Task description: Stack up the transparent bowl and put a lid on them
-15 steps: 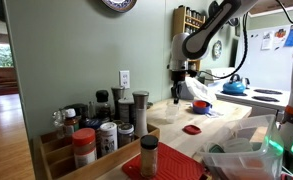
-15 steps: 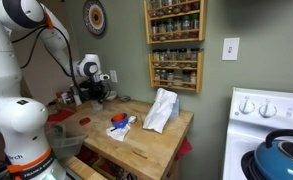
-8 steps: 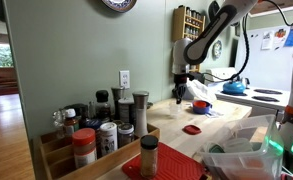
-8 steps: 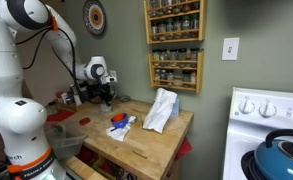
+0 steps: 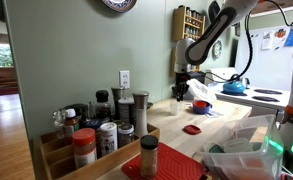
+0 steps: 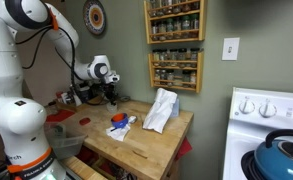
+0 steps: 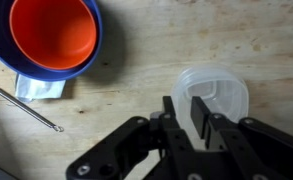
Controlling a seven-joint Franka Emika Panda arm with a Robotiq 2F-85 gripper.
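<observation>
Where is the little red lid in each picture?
In an exterior view: the red lid lies flat on the wooden table, right of the picture's middle.
In an exterior view: the lid is a small red spot at the left, near the table's left corner.
Wrist view: the lid is not in it.
Shared landmark: the wooden table shows in all three views.

The arm (image 5: 212,34) reaches out from its white base (image 6: 16,120), bends at the elbow, and turns its wrist straight down in both exterior views. The gripper (image 6: 110,96) hangs above the surface, pointing down. In the wrist view the gripper (image 7: 187,118) shows two dark fingers (image 7: 172,122), parallel, with only a narrow gap between them.
</observation>
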